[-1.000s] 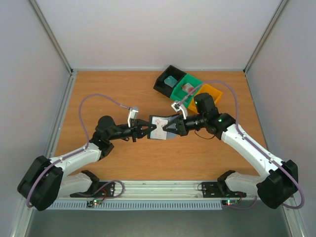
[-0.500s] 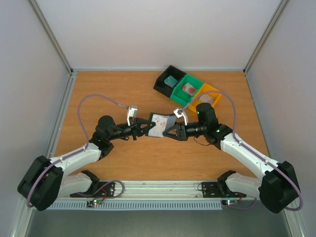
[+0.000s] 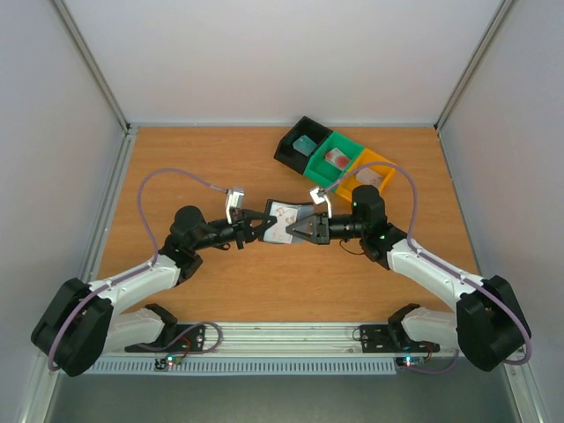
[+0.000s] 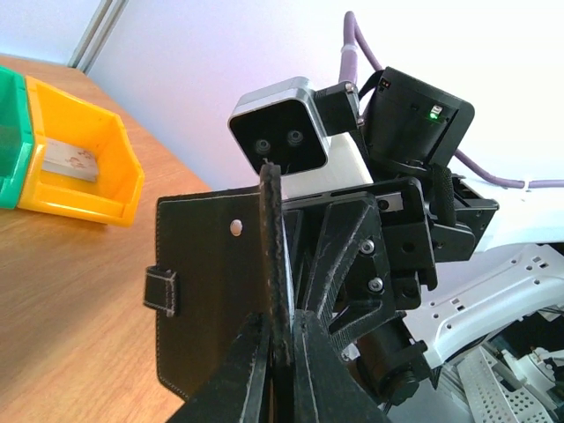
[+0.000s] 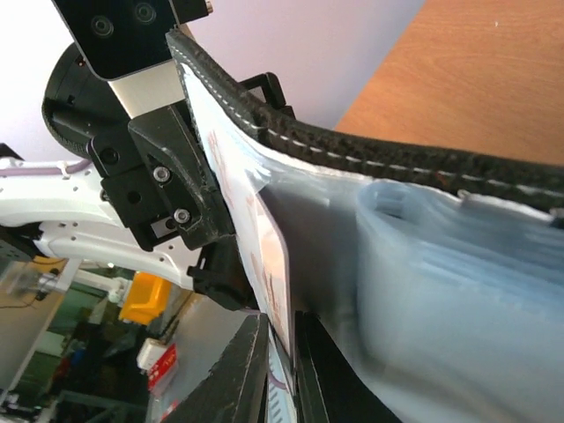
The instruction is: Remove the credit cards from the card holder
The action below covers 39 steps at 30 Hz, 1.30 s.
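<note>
Where the card holder (image 4: 207,264) stands open on edge between the two grippers, over the middle of the table (image 3: 211,159), we see that its lower edge is clear of the wood. We see its black stitched cover facing the left wrist camera, with a small tab (image 4: 161,291) on the outer edge. On the inner side, the right wrist camera shows pale blue-grey pockets (image 5: 441,291) bulging away from the cover. We find a whitish card (image 5: 264,264) with faint pink markings seated in the inner face, its lower edge protruding toward the right wrist camera. We note the right gripper (image 5: 280,352) with its fingers drawn narrow, one on each side of that protruding card edge, pinching it. We note the left gripper (image 4: 280,339) closed on the opposite side of the card holder, its two fingers clamping the black cover edge-on. Both arms reach inward from the near edge and meet at the holder, tips almost facing each other. Beyond the right arm, toward the back of the table and well apart from the holder, we see three trays in a diagonal row, touching one another. The black tray (image 3: 298,145) contains a teal-blue card (image 3: 305,144). The green tray (image 3: 345,144) contains a red/pink card (image 3: 336,159). The orange tray (image 4: 115,172) contains a pale card (image 4: 70,159) with small red marks, lying flat on the tray floor.
</note>
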Each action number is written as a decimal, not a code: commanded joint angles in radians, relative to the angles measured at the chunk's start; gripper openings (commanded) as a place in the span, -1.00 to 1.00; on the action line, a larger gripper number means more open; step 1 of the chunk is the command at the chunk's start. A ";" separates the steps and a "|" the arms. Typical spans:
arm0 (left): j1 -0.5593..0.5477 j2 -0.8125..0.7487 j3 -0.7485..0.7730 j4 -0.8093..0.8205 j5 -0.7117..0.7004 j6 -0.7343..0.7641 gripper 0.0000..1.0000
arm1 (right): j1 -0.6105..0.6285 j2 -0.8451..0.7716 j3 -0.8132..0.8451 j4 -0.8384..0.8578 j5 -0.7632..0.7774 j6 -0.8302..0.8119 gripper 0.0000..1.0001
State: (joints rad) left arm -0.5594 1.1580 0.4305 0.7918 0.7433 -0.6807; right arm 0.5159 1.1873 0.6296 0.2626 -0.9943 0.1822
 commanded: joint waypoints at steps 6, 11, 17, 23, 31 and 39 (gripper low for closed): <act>0.003 -0.025 -0.016 0.047 -0.020 0.011 -1.00 | 0.005 -0.033 -0.006 0.052 -0.052 0.007 -0.97; 0.003 -0.019 -0.024 0.026 0.017 0.028 -0.99 | 0.006 -0.090 0.099 -0.307 0.005 -0.216 -0.98; -0.003 -0.015 -0.026 -0.046 0.089 0.082 -0.89 | 0.006 -0.057 0.283 -0.661 0.043 -0.444 -0.98; -0.004 -0.013 -0.015 -0.039 0.119 0.133 -0.76 | 0.005 -0.033 0.381 -0.819 0.072 -0.560 -0.98; -0.004 -0.003 -0.005 -0.023 0.146 0.151 -0.90 | 0.006 -0.004 0.463 -0.923 0.067 -0.642 -0.98; -0.004 -0.009 -0.009 -0.024 0.098 0.160 -0.99 | 0.002 -0.022 0.464 -1.005 0.148 -0.692 -0.98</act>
State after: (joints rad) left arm -0.5644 1.1492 0.4236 0.7444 0.8780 -0.5411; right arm 0.5224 1.1828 1.0622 -0.6735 -0.8921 -0.4500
